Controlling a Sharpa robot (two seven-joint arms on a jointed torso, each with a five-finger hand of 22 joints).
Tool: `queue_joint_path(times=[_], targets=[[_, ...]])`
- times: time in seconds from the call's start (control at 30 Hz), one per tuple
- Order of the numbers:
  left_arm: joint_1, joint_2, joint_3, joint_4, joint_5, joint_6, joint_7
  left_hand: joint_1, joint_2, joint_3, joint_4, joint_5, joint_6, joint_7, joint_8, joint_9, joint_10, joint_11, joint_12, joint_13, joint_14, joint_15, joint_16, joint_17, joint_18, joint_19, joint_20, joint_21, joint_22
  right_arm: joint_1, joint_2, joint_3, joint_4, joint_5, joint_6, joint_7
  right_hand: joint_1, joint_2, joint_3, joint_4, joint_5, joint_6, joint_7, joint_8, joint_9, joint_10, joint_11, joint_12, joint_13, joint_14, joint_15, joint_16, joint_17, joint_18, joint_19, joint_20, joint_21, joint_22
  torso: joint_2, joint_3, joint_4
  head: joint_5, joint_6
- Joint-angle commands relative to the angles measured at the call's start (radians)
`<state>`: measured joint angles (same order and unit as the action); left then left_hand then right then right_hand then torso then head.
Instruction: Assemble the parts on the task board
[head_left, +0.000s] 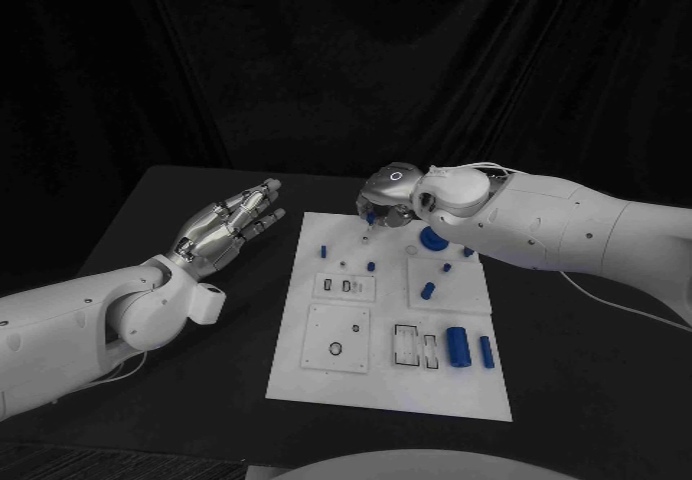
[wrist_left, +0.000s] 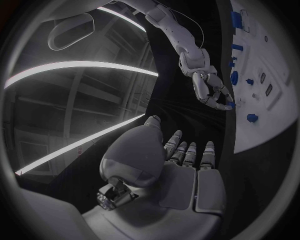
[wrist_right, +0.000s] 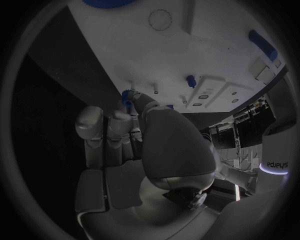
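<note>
The white task board (head_left: 387, 385) lies in the middle of the black table, with several blue parts on it. My right hand (head_left: 395, 194) hovers over the board's far edge and pinches a small blue part (wrist_right: 127, 96) at its fingertips, close above the board (wrist_right: 187, 50). The left wrist view also shows that hand (wrist_left: 209, 90) with the blue part (wrist_left: 231, 104) at its fingertips. My left hand (head_left: 231, 225) is raised left of the board, fingers apart, holding nothing; its palm (wrist_left: 181, 165) faces the board (wrist_left: 275, 115).
A large blue cylinder (head_left: 457, 346) and a slimmer one (head_left: 486, 352) lie at the board's near right. A blue disc (head_left: 433, 237) sits beside my right hand. Small blue pegs (head_left: 428, 291), (head_left: 372, 266) stand mid-board. Slotted plates (head_left: 411, 345) lie near the front.
</note>
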<state>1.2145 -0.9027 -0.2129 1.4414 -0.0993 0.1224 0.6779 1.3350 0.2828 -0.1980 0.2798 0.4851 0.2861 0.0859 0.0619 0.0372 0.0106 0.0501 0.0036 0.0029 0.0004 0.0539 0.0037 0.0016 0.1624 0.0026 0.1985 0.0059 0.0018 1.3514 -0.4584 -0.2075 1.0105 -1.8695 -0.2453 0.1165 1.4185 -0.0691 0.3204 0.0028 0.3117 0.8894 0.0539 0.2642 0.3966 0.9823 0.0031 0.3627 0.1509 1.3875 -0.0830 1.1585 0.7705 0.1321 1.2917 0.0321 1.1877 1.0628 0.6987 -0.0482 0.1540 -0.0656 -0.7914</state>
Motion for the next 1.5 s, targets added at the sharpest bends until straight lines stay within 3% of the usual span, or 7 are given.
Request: queue_joint_path(times=[0.03, 0.43, 0.7, 1.5], targets=[[0.002, 0.002, 0.001, 0.001, 0.0, 0.008, 0.056, 0.01, -0.001, 0.006, 0.001, 0.007, 0.011, 0.003, 0.005, 0.002, 0.0, 0.007, 0.001, 0.001, 0.0, 0.007, -0.004, -0.002, 0.019, -0.002, 0.008, -0.006, -0.002, -0.004, 0.004, 0.001, -0.009, -0.002, 0.016, 0.001, 0.001, -0.013, 0.009, 0.0, -0.007, -0.005, 0.0, -0.006, 0.0, 0.006, 0.003, -0.005, 0.0, -0.005, 0.006, -0.004, -0.002, -0.017, 0.002, 0.002, 0.006, 0.001, 0.0, -0.0008, 0.0014, 0.0, -0.002], [0.002, 0.006, 0.001, -0.002, 0.0, 0.014, 0.052, 0.011, -0.001, 0.006, 0.001, 0.007, 0.02, 0.005, 0.008, 0.003, 0.0, 0.008, 0.001, 0.001, 0.0, 0.008, -0.004, -0.002, 0.019, -0.002, 0.008, -0.006, -0.001, -0.007, 0.008, 0.001, -0.014, -0.002, 0.031, 0.001, 0.003, -0.012, 0.012, 0.0, -0.007, -0.008, 0.0, -0.009, 0.0, 0.008, 0.003, -0.007, 0.0, -0.006, 0.007, -0.005, -0.003, -0.017, 0.002, 0.002, 0.007, 0.005, -0.001, -0.0012, 0.0003, -0.002, -0.008], [0.002, 0.006, 0.001, -0.003, 0.0, 0.017, 0.05, 0.012, -0.001, 0.007, 0.001, 0.007, 0.026, 0.006, 0.011, 0.004, 0.0, 0.01, 0.001, 0.001, 0.0, 0.008, -0.004, -0.002, 0.019, -0.002, 0.009, -0.005, -0.001, -0.009, 0.007, 0.001, -0.015, -0.002, 0.049, 0.001, 0.004, -0.015, 0.016, 0.0, -0.006, -0.012, 0.001, -0.014, -0.001, 0.008, 0.005, -0.012, -0.001, -0.011, 0.008, -0.008, -0.008, -0.018, 0.0, 0.003, 0.009, 0.009, -0.002, -0.0048, -0.0005, -0.003, -0.011], [0.002, 0.012, 0.001, -0.013, 0.0, 0.028, 0.035, 0.013, -0.001, 0.007, 0.002, 0.007, 0.031, 0.007, 0.013, 0.005, -0.001, 0.011, 0.001, 0.001, 0.0, 0.01, -0.004, -0.002, 0.019, -0.002, 0.009, -0.005, -0.001, -0.025, 0.006, 0.001, -0.01, -0.002, 0.061, 0.001, 0.003, -0.016, 0.021, 0.002, -0.01, -0.021, 0.002, -0.024, -0.002, 0.012, 0.006, -0.018, -0.001, -0.02, 0.01, -0.015, -0.018, -0.018, -0.006, 0.005, 0.008, 0.014, -0.004, -0.0048, 0.0004, -0.006, -0.015]])
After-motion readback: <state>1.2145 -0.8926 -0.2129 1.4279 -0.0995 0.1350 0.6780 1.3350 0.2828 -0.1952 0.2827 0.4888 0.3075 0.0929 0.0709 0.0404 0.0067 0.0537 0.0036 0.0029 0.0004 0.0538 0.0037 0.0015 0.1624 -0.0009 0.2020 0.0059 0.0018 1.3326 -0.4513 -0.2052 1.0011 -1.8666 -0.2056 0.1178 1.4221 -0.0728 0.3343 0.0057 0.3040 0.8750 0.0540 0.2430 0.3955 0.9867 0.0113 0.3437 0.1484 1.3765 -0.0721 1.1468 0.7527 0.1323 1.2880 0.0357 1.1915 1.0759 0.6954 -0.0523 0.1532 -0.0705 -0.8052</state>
